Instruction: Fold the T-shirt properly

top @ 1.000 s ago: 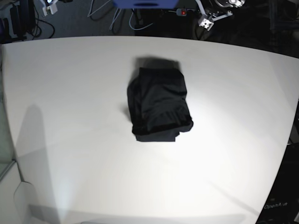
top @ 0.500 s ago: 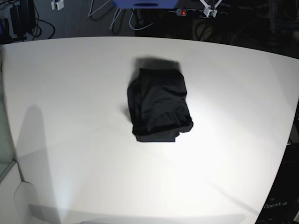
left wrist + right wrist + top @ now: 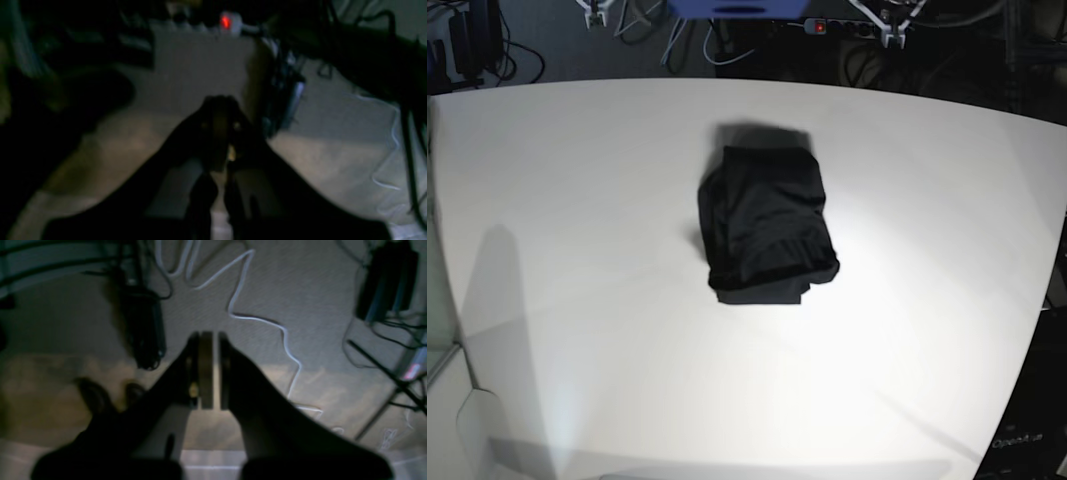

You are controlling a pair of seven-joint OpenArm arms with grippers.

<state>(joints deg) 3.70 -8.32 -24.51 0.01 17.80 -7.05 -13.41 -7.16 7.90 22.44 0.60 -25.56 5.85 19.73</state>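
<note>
A: Where's the T-shirt (image 3: 767, 225) now?

B: Near the middle of the white table (image 3: 577, 200), a little toward the far edge. It's a compact black bundle, roughly rectangular, with a layer sticking out along the near edge and the left side bulging a bit. Nothing touches it.

A: So the fold is done?

B: I'd judge it nearly or fully done. It lies alone because both arms are still moving about beyond the far edge, well apart from it.

A: And the grippers?

B: The left gripper (image 3: 218, 131) is dark and blurred in its wrist view; the 2 fingers look pressed together with nothing between them. The right gripper (image 3: 210, 370) shows a thin slit of light between its fingers, nearly together, also holding nothing. Both hang over grey floor (image 3: 300, 290) crossed by a white cable (image 3: 253, 318), not over the table. In the base view only small white tips show at the top edge.

A: Any writing?

B: Faint lettering at the lower right corner of the base view, something like "OpenArm" (image 3: 1019, 438). The shirt has no print. A red light (image 3: 225, 21) glows on a power strip, unlabelled as far as I can tell
</note>
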